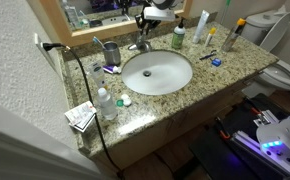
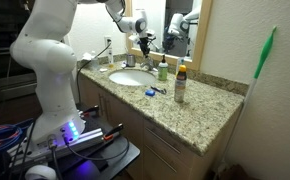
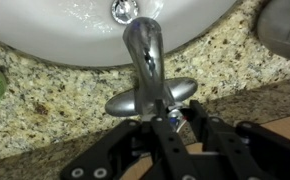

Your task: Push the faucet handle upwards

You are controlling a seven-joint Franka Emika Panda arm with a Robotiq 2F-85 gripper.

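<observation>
Poised at worktop [image 1: 210, 82] rear edge, gripper [image 3: 171, 122] behind faucet handle [image 3: 140, 50], finger gap small; handle appar. unraised, push pending.

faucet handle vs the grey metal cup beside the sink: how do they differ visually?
The faucet handle is a low, flat, mirror-bright lever; the grey cup is a duller upright cylinder. The handle sits right at the end effector; the cup stands off to the side. Both are silvery metal.

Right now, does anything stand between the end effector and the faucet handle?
Nothing visible does. In the wrist view the end effector is right at the handle, with no object between them.
</observation>
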